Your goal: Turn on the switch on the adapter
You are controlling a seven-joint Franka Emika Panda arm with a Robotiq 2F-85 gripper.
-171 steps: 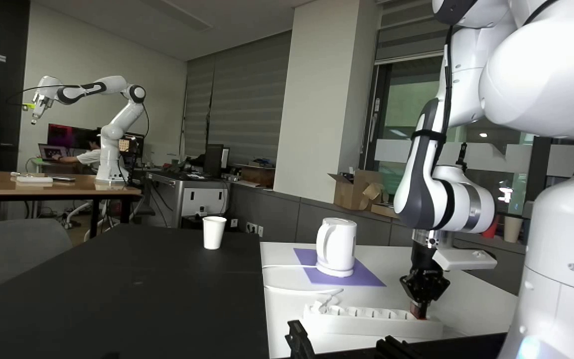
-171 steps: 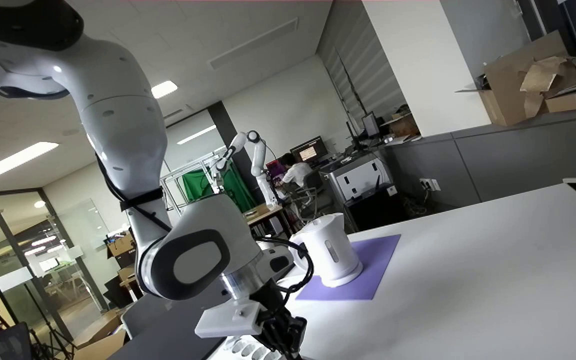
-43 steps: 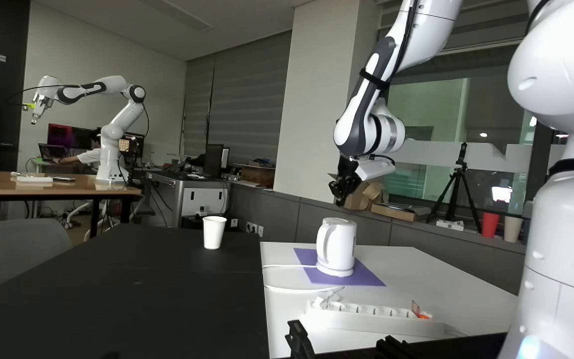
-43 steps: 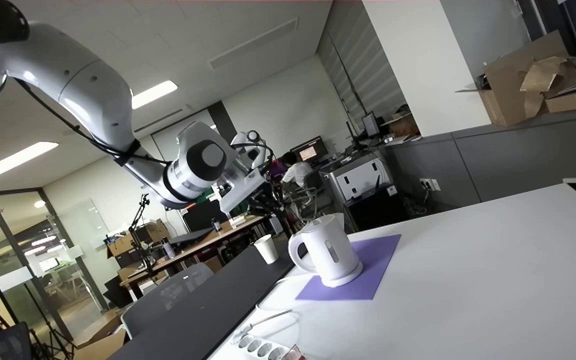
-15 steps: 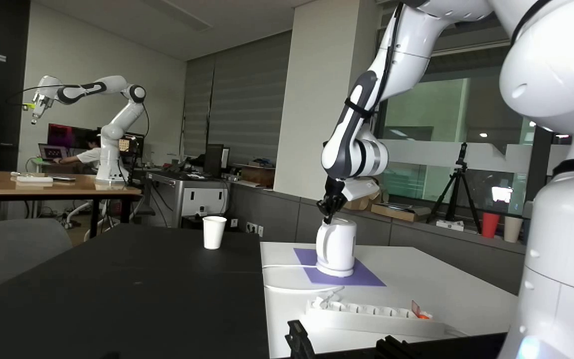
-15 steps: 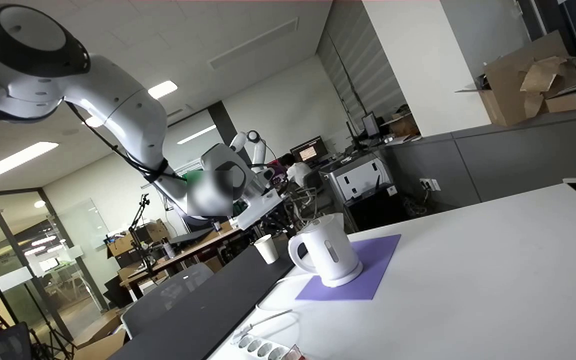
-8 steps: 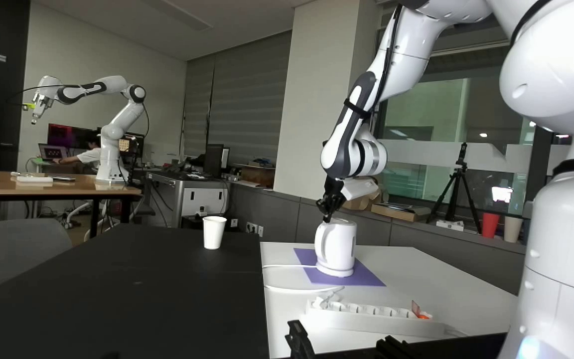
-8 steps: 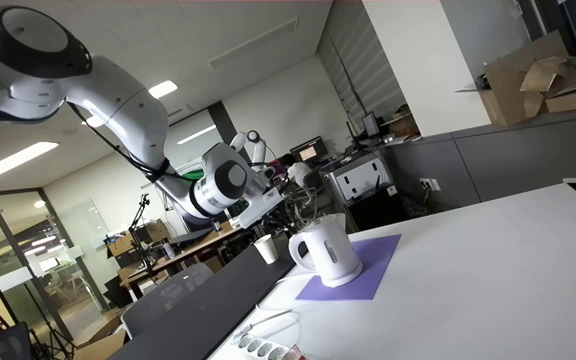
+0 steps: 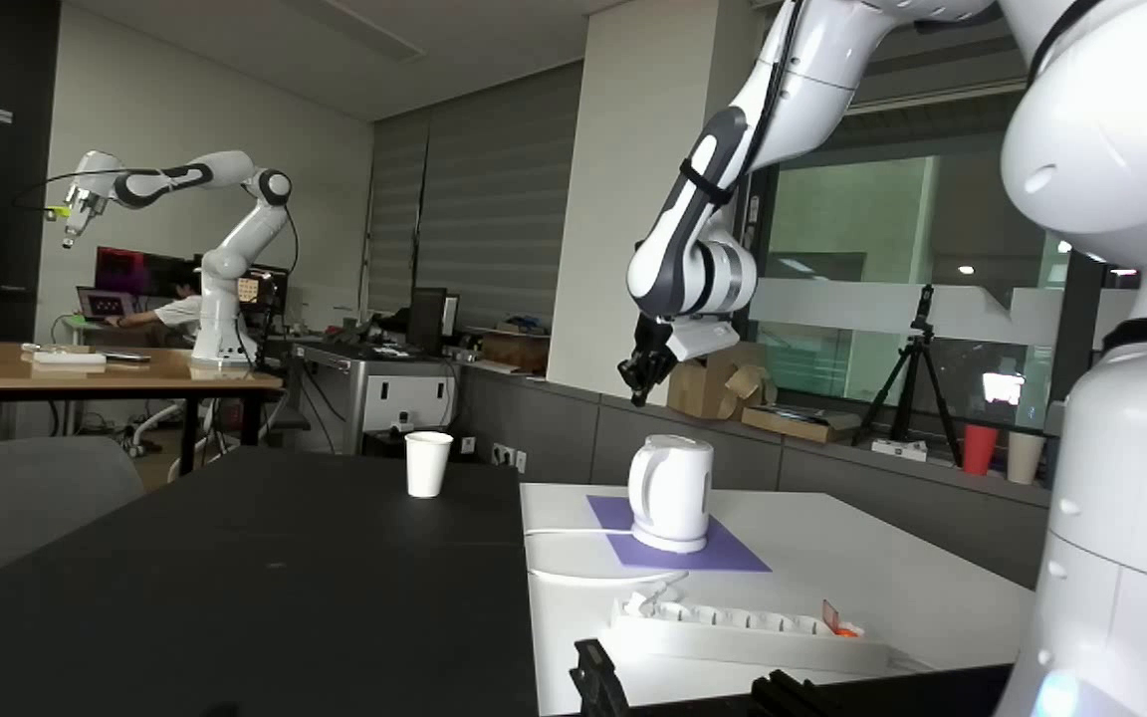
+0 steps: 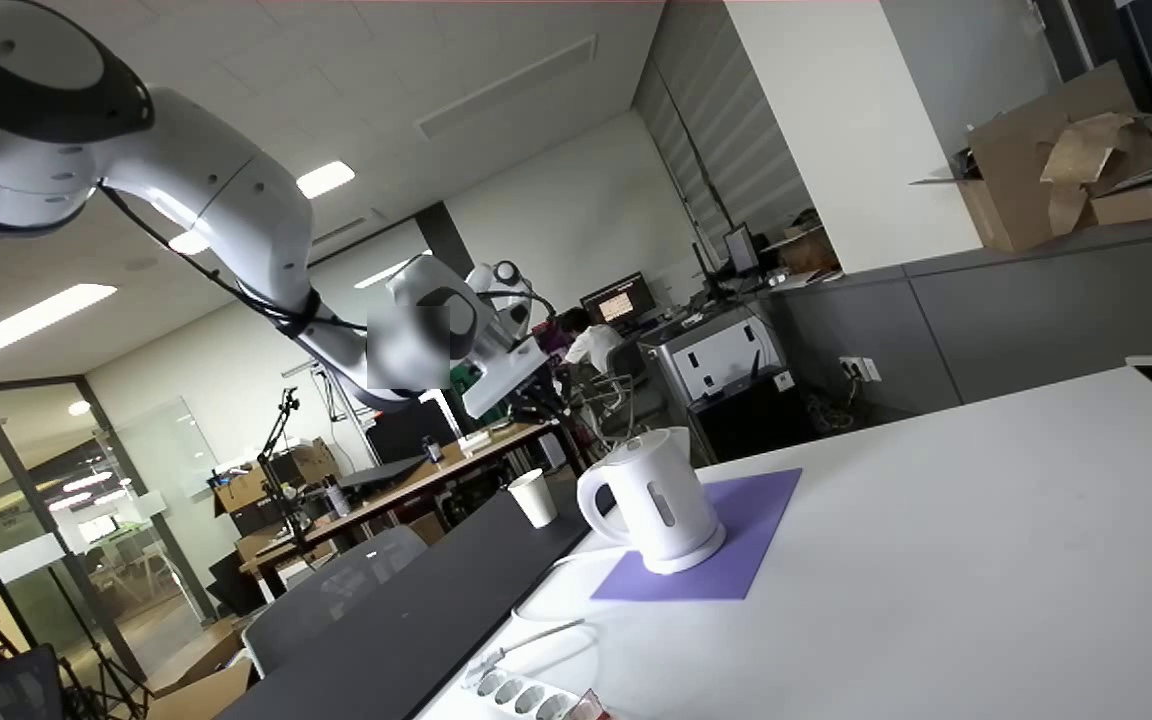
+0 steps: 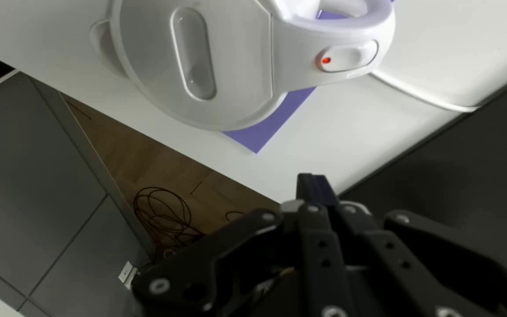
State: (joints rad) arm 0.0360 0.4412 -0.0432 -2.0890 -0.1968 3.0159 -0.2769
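The adapter, a long white power strip [image 9: 748,645], lies on the white table; its sockets also show in an exterior view [image 10: 521,694], cut by the frame's bottom edge. The orange-red switch [image 9: 846,630] is at the strip's end, with a thin reddish flap standing up beside it; that end shows in an exterior view too [image 10: 588,708]. My gripper [image 9: 639,396] is in the air above and beside the white jug, far from the strip. In the wrist view my gripper [image 11: 317,178] has its fingers together with nothing between them. Strip and switch are out of the wrist view.
The white jug [image 9: 675,493] stands on a purple sheet [image 9: 733,548]; a red light [image 11: 326,60] shows on its handle. A white cable [image 9: 598,579] runs to a plug at the strip's far end. A paper cup [image 9: 426,466] stands on the black table [image 9: 265,558].
My gripper left the strip's switch end and came to the jug's top by the handle. Over the last half second it rose off the jug. The jug shifted slightly.
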